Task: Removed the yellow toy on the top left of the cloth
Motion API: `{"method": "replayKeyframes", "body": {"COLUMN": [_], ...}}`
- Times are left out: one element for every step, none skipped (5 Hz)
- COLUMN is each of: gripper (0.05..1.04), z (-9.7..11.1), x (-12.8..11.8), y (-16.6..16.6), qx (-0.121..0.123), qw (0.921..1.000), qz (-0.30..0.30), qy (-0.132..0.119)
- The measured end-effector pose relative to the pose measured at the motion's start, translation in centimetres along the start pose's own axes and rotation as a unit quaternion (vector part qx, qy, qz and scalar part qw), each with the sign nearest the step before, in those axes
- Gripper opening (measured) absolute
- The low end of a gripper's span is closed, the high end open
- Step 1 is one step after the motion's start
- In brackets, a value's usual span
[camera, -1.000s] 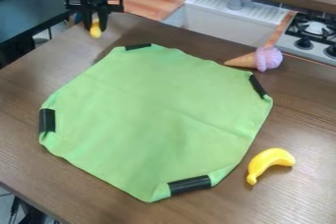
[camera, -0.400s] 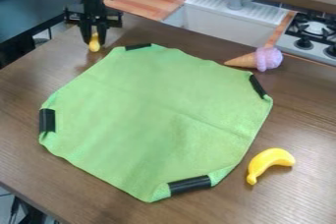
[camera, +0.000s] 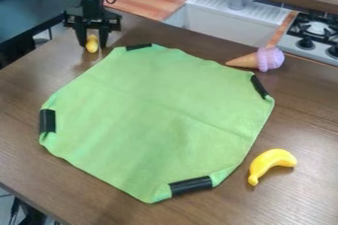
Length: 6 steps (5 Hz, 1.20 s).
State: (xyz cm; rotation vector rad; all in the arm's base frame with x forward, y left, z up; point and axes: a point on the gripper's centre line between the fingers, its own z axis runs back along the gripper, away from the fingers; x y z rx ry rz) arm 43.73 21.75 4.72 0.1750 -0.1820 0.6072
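Observation:
At the upper left, my gripper (camera: 92, 46) points down over the wooden table, just beyond the cloth's top-left corner. Its fingers stand apart, open, on either side of a small yellow toy (camera: 92, 44). That toy is off the green cloth (camera: 155, 120), close to the black strip on the cloth's top-left edge. Whether its base rests on the tabletop is hard to tell. The cloth lies spread out with nothing on it.
A purple ice cream cone toy (camera: 267, 59) lies by the cloth's upper right edge. To the lower right is a yellow banana (camera: 271, 164). A sink (camera: 231, 19) and stove (camera: 316, 30) stand behind the table (camera: 26, 157).
The gripper has come down a little, and its fingers have spread wider around the yellow toy. The toy sits slightly lower and further left than before.

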Motion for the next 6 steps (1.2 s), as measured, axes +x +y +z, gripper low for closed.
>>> {"method": "replayKeyframes", "body": {"gripper": [0.935, 1.001, 1.001, 1.001, 1.001, 1.001], "z": [-0.2, 0.4, 1.8, 3.1, 6.2, 10.4], "x": [-0.2, -0.5, -0.3, -0.3, -0.7, -2.2], "y": [0.2, 0.4, 0.5, 0.3, 0.7, 3.0], "qx": [0.008, 0.008, 0.002, -0.011, -0.026, -0.045], "qw": [1.0000, 1.0000, 0.9999, 0.9997, 0.9990, 0.9980], "qz": [-0.001, 0.000, 0.003, 0.002, 0.002, 0.005], "qy": [0.002, -0.001, -0.015, -0.021, -0.036, -0.044]}}
